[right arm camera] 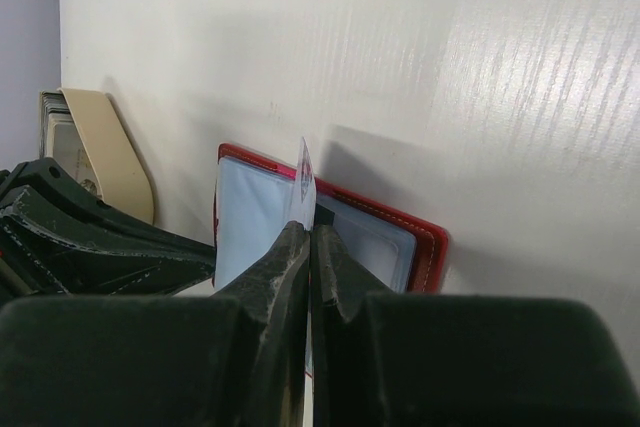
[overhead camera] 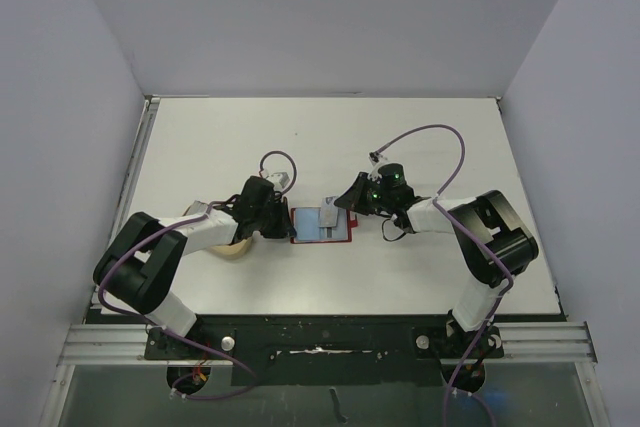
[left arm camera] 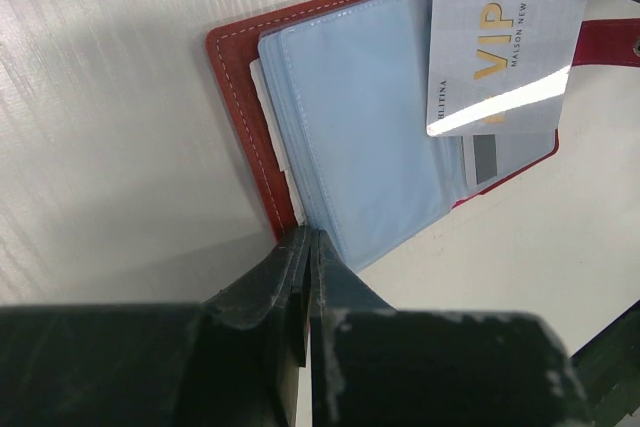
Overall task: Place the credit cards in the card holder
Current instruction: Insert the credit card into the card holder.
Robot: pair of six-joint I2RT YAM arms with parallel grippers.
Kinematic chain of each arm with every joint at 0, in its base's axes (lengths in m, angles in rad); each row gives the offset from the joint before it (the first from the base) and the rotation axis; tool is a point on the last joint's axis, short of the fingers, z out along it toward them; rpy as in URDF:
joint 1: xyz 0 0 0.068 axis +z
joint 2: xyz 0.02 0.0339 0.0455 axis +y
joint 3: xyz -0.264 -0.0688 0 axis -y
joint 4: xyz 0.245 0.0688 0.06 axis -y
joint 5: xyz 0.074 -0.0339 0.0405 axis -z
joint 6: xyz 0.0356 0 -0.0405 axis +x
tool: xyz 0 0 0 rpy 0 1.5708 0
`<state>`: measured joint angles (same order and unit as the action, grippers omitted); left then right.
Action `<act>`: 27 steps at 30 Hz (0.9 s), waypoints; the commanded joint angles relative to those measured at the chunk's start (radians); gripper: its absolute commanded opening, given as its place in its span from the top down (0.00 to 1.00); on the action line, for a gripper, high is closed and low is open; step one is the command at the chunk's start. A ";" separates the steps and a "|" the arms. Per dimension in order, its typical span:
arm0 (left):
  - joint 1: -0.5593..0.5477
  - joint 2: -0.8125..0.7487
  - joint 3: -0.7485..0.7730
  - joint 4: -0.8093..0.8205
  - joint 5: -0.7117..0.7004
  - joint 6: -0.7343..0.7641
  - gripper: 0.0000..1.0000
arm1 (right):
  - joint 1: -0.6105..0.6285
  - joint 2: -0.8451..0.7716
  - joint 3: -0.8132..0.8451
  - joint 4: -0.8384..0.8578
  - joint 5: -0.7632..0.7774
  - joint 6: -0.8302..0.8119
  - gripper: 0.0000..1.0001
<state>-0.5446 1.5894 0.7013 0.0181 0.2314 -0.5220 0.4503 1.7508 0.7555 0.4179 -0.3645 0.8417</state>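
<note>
The red card holder point(overhead camera: 342, 238) lies open on the table, its light-blue sleeves point(left arm camera: 370, 117) facing up inside the red border point(left arm camera: 238, 107). My right gripper point(overhead camera: 345, 205) is shut on a pale grey credit card point(left arm camera: 500, 47) printed "VIP" and holds it tilted over the holder's right half. That card shows edge-on in the right wrist view point(right arm camera: 303, 175), above the shut gripper point(right arm camera: 311, 232). My left gripper point(left arm camera: 305, 242) is shut, its tips resting on the holder's near left corner. It also shows in the top view point(overhead camera: 283, 219).
A tan oval dish point(overhead camera: 235, 248) sits left of the holder, partly under my left arm. In the right wrist view a pale flat thing point(right arm camera: 58, 132) shows behind the dish's rim point(right arm camera: 110, 162). The left gripper's fingers point(right arm camera: 100, 242) lie close to the holder's left side.
</note>
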 commanded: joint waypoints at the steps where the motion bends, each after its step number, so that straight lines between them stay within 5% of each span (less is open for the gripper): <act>1: -0.019 -0.009 -0.019 -0.041 0.013 -0.007 1.00 | -0.007 -0.029 -0.002 0.050 0.026 -0.033 1.00; 27: -0.020 -0.006 -0.017 -0.043 0.015 -0.009 1.00 | 0.009 -0.015 -0.023 0.084 0.024 -0.062 1.00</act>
<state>-0.5461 1.5894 0.7013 0.0181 0.2295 -0.5228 0.4519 1.7512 0.7437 0.4404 -0.3576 0.8108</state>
